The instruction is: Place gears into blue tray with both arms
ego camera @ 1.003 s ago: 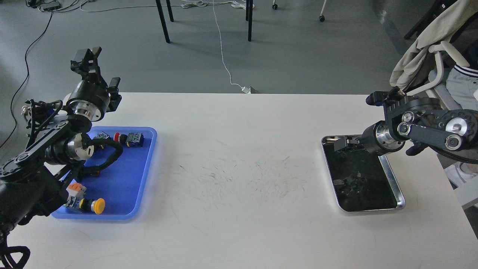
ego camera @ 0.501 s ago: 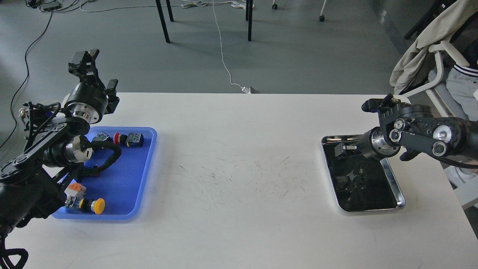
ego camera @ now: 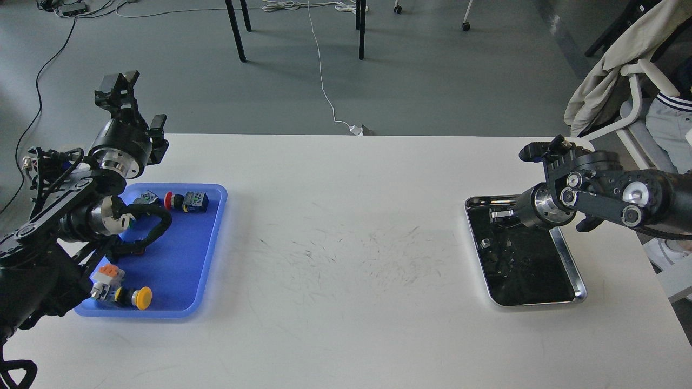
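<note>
While over far end of steel tray [ego camera: 573, 265], right hand [ego camera: 500, 213], grip state indiscernible: arm's reflections just below and nearer, dark in tray; blue tray [ego camera: 184, 259] well apart leftward, beside raised, open left hand [ego camera: 116, 86].

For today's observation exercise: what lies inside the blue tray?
In the blue tray: a red push-button and a yellow push-button. The left arm covers its left part.
</note>
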Tool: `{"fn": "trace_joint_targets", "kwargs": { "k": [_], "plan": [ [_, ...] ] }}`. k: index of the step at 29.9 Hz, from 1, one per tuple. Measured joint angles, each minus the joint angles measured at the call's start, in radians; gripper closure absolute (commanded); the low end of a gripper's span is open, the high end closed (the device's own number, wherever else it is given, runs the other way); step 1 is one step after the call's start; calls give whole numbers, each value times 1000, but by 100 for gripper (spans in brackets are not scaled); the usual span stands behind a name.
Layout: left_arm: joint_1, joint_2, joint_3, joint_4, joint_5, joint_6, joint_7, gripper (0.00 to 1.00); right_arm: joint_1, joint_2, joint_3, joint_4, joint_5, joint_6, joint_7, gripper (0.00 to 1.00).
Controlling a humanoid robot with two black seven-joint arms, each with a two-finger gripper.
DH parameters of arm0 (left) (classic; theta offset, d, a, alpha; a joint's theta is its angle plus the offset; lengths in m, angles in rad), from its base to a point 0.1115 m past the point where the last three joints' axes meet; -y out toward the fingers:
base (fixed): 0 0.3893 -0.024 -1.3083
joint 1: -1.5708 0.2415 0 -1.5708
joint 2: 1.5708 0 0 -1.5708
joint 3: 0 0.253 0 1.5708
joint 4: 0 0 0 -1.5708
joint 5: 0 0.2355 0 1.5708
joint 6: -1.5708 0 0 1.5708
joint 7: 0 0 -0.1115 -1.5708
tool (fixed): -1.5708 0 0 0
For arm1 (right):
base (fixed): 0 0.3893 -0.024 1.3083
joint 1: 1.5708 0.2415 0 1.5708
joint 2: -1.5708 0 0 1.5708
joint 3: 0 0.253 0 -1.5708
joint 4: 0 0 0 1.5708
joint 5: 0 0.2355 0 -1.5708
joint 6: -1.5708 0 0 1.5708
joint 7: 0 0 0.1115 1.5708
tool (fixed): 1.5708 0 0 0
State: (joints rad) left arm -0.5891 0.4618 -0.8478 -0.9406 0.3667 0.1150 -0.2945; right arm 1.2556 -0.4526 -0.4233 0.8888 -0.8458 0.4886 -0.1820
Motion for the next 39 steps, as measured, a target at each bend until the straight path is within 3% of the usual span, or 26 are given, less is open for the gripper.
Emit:
{"fn": "trace_joint_targets", "kwargs": {
  "k": [10, 17, 21, 22, 24, 31, 39],
  "plan": [
    [8, 7, -7, 0, -1, 1, 0, 2, 71, -17, 32, 47, 10, 0, -3, 99],
    [10, 9, -8, 0, -2, 1, 0, 2, 174, -120, 83, 158, 14, 0, -8, 98],
    [11, 12, -8, 0, -2, 12, 0, 2, 202, -176, 85, 220, 14, 0, -8, 78],
    [11, 13, -8, 0, -2, 15, 0, 2, 205, -190, 85, 237, 14, 0, -8, 68],
    [11, 13, -8, 0, -2, 17, 0, 2, 207, -221, 86, 271, 15, 0, -8, 2],
    [11, 14, -5, 0, -1, 19, 0, 2, 192, -303, 82, 318, 18, 0, -7, 1],
    [14, 12, -2, 0, 0, 19, 0, 2, 116, -284, 67, 254, 1, 0, -16, 1]
  ]
}}
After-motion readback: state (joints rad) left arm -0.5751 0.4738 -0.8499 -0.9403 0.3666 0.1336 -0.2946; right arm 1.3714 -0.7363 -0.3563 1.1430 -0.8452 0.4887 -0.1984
